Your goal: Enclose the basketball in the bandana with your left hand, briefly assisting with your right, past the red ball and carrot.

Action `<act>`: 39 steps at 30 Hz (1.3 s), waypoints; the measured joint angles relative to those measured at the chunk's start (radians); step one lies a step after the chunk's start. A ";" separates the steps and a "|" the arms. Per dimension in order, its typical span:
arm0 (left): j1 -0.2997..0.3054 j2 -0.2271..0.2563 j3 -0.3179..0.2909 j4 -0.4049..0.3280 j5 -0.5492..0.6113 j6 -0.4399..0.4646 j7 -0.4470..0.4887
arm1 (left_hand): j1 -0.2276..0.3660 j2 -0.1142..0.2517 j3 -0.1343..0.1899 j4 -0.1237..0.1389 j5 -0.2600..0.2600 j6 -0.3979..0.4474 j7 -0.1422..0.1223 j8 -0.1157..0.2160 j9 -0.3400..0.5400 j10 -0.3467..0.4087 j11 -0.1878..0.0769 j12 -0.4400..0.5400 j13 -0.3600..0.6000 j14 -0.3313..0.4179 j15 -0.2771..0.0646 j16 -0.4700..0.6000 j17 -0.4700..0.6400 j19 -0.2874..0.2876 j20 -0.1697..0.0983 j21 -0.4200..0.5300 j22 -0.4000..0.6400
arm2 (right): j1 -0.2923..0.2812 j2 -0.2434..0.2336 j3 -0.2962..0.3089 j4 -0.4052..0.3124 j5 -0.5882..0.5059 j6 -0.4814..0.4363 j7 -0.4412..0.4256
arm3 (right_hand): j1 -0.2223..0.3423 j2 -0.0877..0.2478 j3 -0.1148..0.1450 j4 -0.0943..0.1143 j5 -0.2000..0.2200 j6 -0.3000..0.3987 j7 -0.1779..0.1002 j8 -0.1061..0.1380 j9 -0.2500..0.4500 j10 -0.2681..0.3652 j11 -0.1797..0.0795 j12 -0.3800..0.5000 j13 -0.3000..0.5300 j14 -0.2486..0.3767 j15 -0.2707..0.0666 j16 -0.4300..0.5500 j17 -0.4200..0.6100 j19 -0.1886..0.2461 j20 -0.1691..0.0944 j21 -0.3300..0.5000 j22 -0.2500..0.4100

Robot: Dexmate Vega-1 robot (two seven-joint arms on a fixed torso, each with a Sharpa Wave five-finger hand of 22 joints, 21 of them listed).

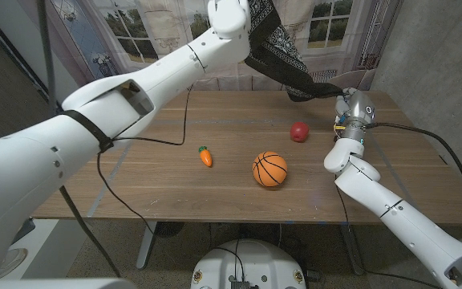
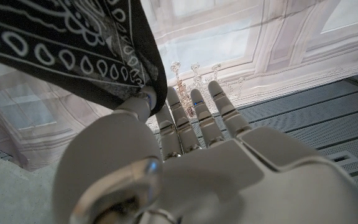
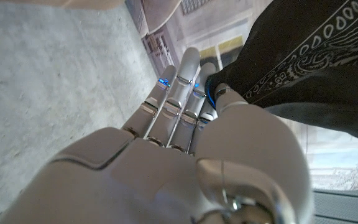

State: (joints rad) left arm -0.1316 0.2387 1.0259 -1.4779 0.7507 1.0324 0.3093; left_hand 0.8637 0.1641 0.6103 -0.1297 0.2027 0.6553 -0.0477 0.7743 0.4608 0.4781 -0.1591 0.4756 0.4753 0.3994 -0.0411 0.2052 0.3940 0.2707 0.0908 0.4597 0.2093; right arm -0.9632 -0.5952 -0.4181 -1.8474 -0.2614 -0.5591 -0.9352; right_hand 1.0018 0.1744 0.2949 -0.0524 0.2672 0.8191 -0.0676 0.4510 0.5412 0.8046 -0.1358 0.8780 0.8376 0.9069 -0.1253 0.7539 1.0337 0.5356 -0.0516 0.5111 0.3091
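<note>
A black cloth bandana with a white paisley print [image 1: 283, 52] hangs stretched in the air above the far edge of the wooden desk [image 1: 151, 172], held at both ends. The white robotic left hand [image 1: 229, 16] is raised high over the far edge and pinches one end; the left wrist view shows the cloth caught between its thumb and a finger [image 2: 143, 102]. The right hand [image 1: 351, 103], near the far right corner, grips the other end [image 3: 291, 68] between thumb and fingers.

An orange rubber basketball [image 1: 269, 169] sits on the desk toward the near edge, right of centre. A small red ball [image 1: 298, 131] lies beyond it toward the right hand. A small orange toy carrot with a green top [image 1: 205, 156] lies left of the basketball, apart from it.
</note>
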 measured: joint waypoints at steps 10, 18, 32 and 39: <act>0.070 0.050 -0.012 -0.046 0.003 0.037 -0.010 | -0.006 0.000 0.003 -0.003 0.000 0.001 -0.001 0.006 -0.002 -0.005 -0.001 0.000 -0.001 -0.008 -0.002 -0.006 -0.009 -0.009 -0.002 0.005 0.000 | -0.069 -0.021 0.076 -0.086 -0.102 -0.002 -0.110 | 0.000 0.000 -0.002 0.008 0.008 -0.015 -0.007 0.023 0.027 -0.011 -0.008 0.000 0.013 0.000 0.000 0.000 0.024 -0.011 0.000 0.014 0.004; 0.148 0.099 -0.040 -0.110 -0.010 0.059 -0.013 | -0.014 -0.003 0.000 -0.008 0.000 0.011 -0.004 0.006 -0.009 -0.008 -0.002 -0.008 -0.004 -0.012 -0.005 -0.006 -0.009 -0.009 -0.002 0.008 0.000 | -0.090 -0.043 0.119 -0.159 -0.196 -0.039 -0.136 | 0.000 0.000 -0.002 0.017 0.011 -0.019 -0.009 0.023 0.045 -0.010 -0.015 0.000 0.010 0.000 0.000 -0.008 0.039 -0.015 0.004 0.018 0.008; 0.319 0.150 -0.159 -0.199 -0.128 0.007 0.033 | -0.014 -0.003 -0.011 -0.019 0.000 0.013 -0.006 0.006 -0.022 -0.008 -0.001 -0.017 -0.012 -0.017 0.000 -0.001 -0.014 -0.019 0.009 0.008 0.000 | -0.072 -0.065 0.151 -0.220 -0.337 -0.068 -0.131 | 0.000 0.000 -0.007 0.029 0.015 -0.028 -0.018 0.027 0.051 -0.009 -0.022 0.000 0.013 0.000 0.000 -0.015 0.062 -0.025 0.000 0.026 0.009; 0.411 0.191 -0.234 -0.246 -0.248 -0.092 0.034 | -0.013 -0.003 -0.016 -0.025 0.000 0.009 0.006 0.008 -0.030 -0.002 0.007 -0.017 -0.012 -0.017 0.000 -0.001 -0.014 -0.025 0.015 0.008 0.000 | -0.041 -0.065 0.145 -0.228 -0.400 -0.075 -0.122 | 0.000 0.000 -0.007 0.029 0.018 -0.028 -0.018 0.029 0.051 -0.009 -0.022 0.000 0.013 0.000 0.000 -0.021 0.072 -0.030 0.005 0.034 0.009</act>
State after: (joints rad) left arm 0.2792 0.4296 0.7915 -1.7236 0.5025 0.9400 0.3434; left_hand 0.8503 0.1610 0.5939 -0.1546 0.2026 0.6642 -0.0420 0.7822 0.4310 0.4763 -0.1517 0.4585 0.4633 0.3823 -0.0409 0.2043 0.3802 0.2459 0.1053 0.4674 0.2095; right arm -1.0039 -0.6605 -0.2730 -2.0753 -0.6613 -0.6340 -1.0568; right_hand 1.0019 0.1743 0.2882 -0.0234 0.2851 0.7908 -0.0859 0.4802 0.5923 0.7953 -0.1579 0.8780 0.8501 0.9071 -0.1253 0.7331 1.1053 0.5054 -0.0464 0.5447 0.3182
